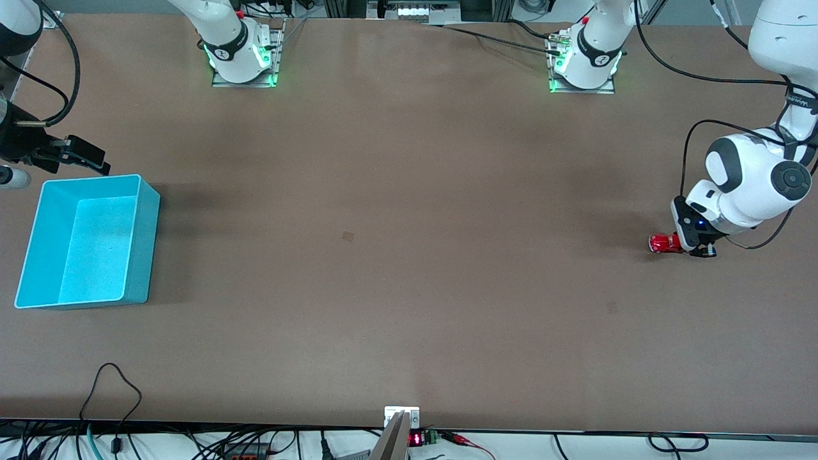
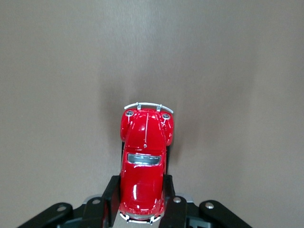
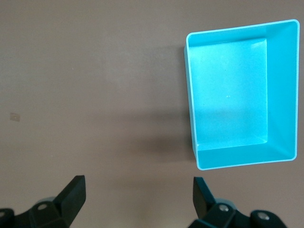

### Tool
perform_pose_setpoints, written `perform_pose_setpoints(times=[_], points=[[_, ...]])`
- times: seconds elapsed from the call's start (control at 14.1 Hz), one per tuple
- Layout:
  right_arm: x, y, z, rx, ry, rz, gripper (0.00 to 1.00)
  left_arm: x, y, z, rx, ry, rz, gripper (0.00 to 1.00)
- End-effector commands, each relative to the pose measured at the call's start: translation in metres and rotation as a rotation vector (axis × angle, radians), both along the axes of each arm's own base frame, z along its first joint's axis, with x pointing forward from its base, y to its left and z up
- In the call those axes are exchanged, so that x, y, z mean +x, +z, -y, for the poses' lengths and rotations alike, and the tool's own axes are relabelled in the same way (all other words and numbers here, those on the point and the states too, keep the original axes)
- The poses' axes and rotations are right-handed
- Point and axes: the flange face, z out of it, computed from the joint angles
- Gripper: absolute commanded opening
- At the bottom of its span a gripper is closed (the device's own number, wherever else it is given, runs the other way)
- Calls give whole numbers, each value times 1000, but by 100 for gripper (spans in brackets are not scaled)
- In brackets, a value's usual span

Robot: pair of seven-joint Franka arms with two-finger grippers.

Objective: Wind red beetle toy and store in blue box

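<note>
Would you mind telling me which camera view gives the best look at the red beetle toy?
The left wrist view: the red beetle toy fills the middle of it, roof, windscreen and headlights plain, its rear clamped in the left gripper. The front view shows only a small red shape partly hidden by that gripper. The right wrist view does not show it.

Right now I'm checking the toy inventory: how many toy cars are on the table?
1. The red beetle toy sits at the left arm's end of the table, gripped by the left tool. None in the blue box.

no text, label, brand or number is legible on anything in view.
</note>
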Motion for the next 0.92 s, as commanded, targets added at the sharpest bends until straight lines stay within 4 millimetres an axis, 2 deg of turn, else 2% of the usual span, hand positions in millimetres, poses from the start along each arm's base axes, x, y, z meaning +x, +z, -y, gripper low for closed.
perform_pose_setpoints(times=[0.0,0.07,0.14,0.21,0.28,0.57,0.85], points=[[2,-1,-6,-6,0,11,100,-2,-15,-15,-3,-23,-34,25],[2,1,-5,-5,-2,14,100,-2,-14,-16,-2,-21,-33,25],[2,2,-4,-4,-5,16,100,-2,-14,-17,-2,-18,-33,29],[2,2,-2,-4,-9,16,100,-2,-10,-22,-1,-4,-25,66],[1,2,-1,-5,-10,17,100,6,3,-24,3,-8,-9,100],[3,0,-1,-10,-9,15,100,35,54,-21,-18,-4,-109,100],[6,-5,-3,-13,-2,14,100,30,93,-21,-23,89,-181,100]])
